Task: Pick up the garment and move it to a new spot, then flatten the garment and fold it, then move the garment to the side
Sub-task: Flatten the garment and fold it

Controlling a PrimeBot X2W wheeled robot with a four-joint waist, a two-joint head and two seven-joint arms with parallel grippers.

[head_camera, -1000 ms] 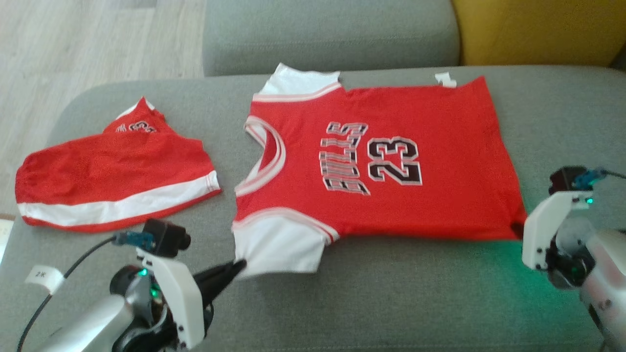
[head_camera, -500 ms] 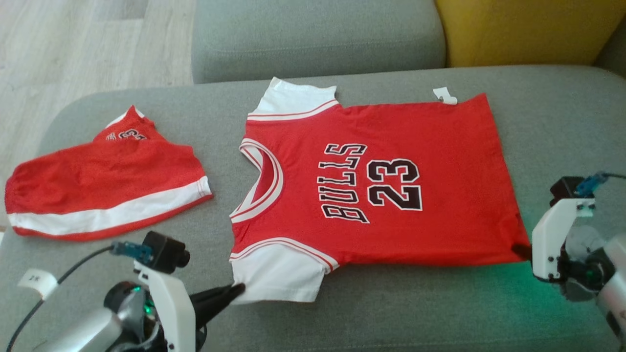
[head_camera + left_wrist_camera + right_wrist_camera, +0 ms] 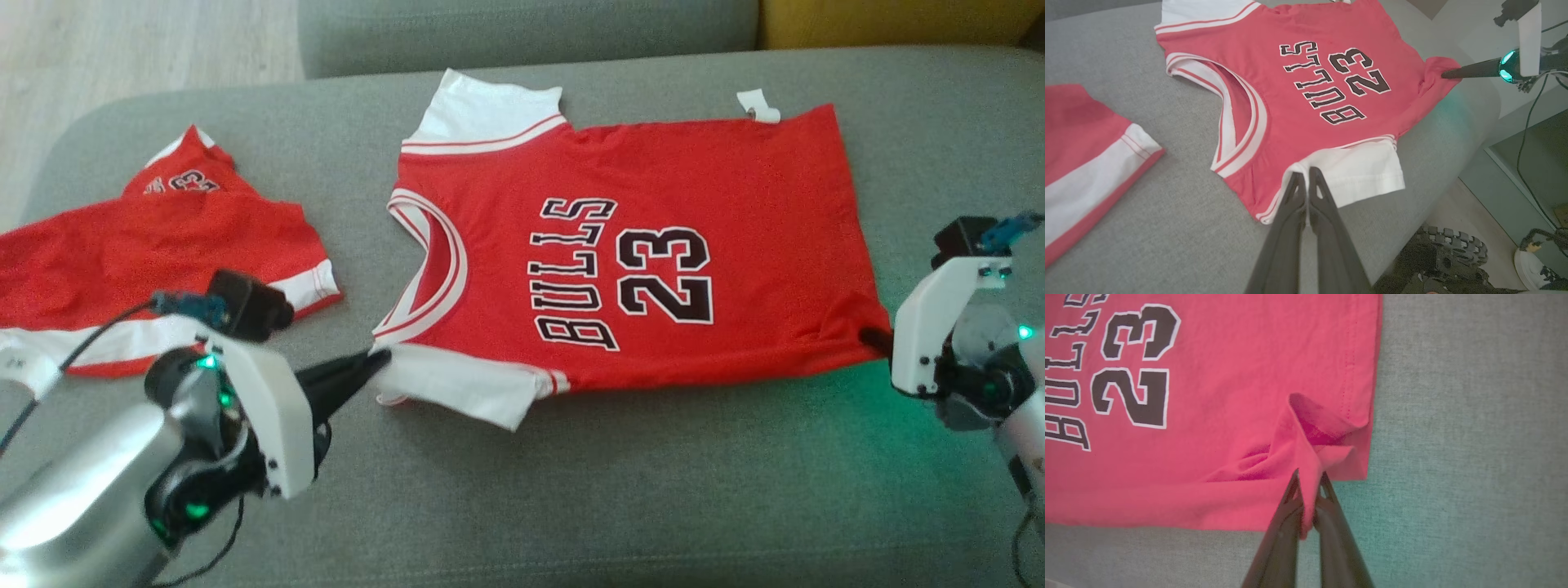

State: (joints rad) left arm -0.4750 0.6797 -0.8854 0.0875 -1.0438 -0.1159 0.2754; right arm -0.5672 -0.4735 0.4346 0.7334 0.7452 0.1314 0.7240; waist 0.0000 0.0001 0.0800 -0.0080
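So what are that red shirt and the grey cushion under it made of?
The shirt looks like a thin, soft, matte knit, cotton or polyester, hard to say which: it puckers into small folds where the right tool pinches its corner, and a stitched hem runs along its edge. The cushion looks like matte woven upholstery cloth: a fine grainy weave shows up close.

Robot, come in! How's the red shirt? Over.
Left hand shut on jersey sleeve. Right hand shut on its hem corner. Spread face-up on couch. Shorts alongside, apart.
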